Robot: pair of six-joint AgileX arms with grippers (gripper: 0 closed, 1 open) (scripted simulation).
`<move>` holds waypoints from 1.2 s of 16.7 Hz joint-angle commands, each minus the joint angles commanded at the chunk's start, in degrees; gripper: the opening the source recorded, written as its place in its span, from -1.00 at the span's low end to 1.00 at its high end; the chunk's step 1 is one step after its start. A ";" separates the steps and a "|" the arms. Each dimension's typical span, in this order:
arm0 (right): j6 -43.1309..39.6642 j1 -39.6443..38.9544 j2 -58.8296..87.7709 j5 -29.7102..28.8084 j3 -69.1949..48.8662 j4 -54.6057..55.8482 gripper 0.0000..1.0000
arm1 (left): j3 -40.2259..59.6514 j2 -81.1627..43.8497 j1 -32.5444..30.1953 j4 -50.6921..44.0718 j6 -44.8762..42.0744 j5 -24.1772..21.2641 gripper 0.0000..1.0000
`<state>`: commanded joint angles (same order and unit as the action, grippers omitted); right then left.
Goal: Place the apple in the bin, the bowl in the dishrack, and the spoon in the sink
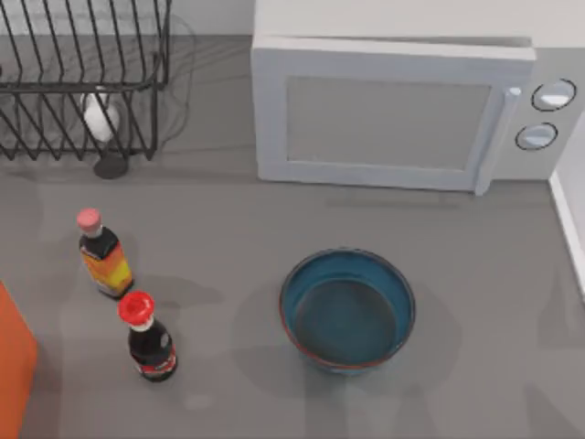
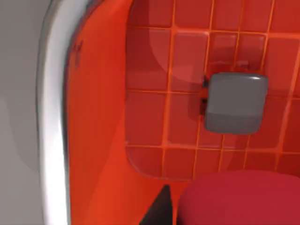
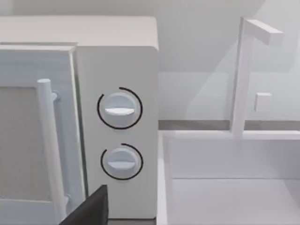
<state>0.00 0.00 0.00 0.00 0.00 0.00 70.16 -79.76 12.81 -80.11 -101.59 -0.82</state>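
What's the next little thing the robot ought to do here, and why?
Probably open the left gripper to drop the apple: it seems to hold the apple over the gridded floor of the bin. The bowl waits on the table; the right gripper faces the microwave.

Kitchen counter w/ microwave, wire dishrack, sink & faucet, sauce bottles, bowl.

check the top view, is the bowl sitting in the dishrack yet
No, the bowl stands on the grey table in front of the microwave, well apart from the dishrack.
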 joint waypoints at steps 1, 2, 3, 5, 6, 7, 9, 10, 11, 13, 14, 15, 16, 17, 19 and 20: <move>0.00 0.00 0.00 0.00 0.00 0.00 1.00 | -1.48 1.51 1.96 -0.34 -2.61 -0.15 -1.00; 0.00 0.00 0.00 0.00 0.00 0.00 1.00 | -2.77 2.81 3.49 -0.43 -4.69 -0.26 -1.00; 0.00 0.00 0.00 0.00 0.00 0.00 1.00 | -3.76 3.80 4.59 -0.42 -6.19 -0.34 -1.00; 0.00 0.00 0.00 0.00 0.00 0.00 1.00 | -4.63 4.65 5.49 -0.31 -7.45 -0.38 -1.00; 0.00 0.00 0.00 0.00 0.00 0.00 1.00 | -4.63 4.65 5.49 -0.31 -7.45 -0.38 -1.00; 0.00 0.00 0.00 0.00 0.00 0.00 1.00 | -4.63 4.65 5.49 -0.31 -7.45 -0.38 -1.00; 0.00 0.00 0.00 0.00 0.00 0.00 1.00 | -4.46 4.43 5.26 -0.24 -7.46 -0.34 -1.00; 0.00 0.00 0.00 0.00 0.00 0.00 1.00 | -4.65 4.40 5.25 -0.04 -7.47 -0.34 -1.00; 0.00 0.00 0.00 0.00 0.00 0.00 1.00 | -5.43 4.32 5.27 0.75 -7.48 -0.36 -1.00; 0.00 0.00 0.00 0.00 0.00 0.00 1.00 | -8.48 4.15 5.44 4.04 -7.42 -0.38 -1.00; 0.00 0.00 0.00 0.00 0.00 0.00 1.00 | -10.44 4.07 5.56 6.29 -7.39 -0.40 -1.00; 0.00 0.00 0.00 0.00 0.00 0.00 1.00 | -12.61 3.95 5.66 8.76 -7.43 -0.43 -1.00; 0.00 0.00 0.00 0.00 0.00 0.00 1.00 | -14.84 3.78 5.74 11.21 -7.52 -0.46 -1.00; 0.00 0.00 0.00 0.00 0.00 0.00 1.00 | -16.84 3.60 5.80 13.30 -7.62 -0.47 -1.00; 0.00 0.00 0.00 0.00 0.00 0.00 1.00 | -19.22 3.27 5.85 15.71 -7.81 -0.40 -1.00; 0.00 0.00 0.00 0.00 0.00 0.00 1.00 | -19.50 3.22 5.86 15.98 -7.84 -0.37 -1.00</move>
<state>0.00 0.00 0.00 0.00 0.00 0.00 50.66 -76.54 18.67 -64.13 -109.43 -1.19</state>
